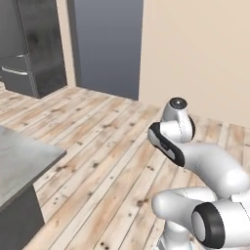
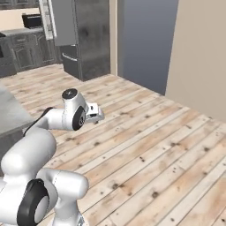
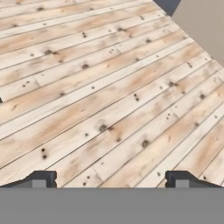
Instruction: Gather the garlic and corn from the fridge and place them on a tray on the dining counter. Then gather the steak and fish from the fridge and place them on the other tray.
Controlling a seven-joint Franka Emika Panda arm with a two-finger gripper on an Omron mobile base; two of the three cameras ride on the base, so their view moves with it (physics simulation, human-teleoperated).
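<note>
Fridge [image 2: 84,35] standing well ahead across the wooden floor [image 3: 109,87], doors open. Gripper [image 3: 111,179] facing the floor, jaws gaping wide, holding nothing. Judging: base should be closing in squarely before reaching inside.

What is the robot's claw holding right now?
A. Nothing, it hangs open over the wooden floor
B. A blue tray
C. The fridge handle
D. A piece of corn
A. In the hand view the two dark fingertips stand wide apart with only bare wooden floor between them, and the fridge stands far off across the room.
</note>
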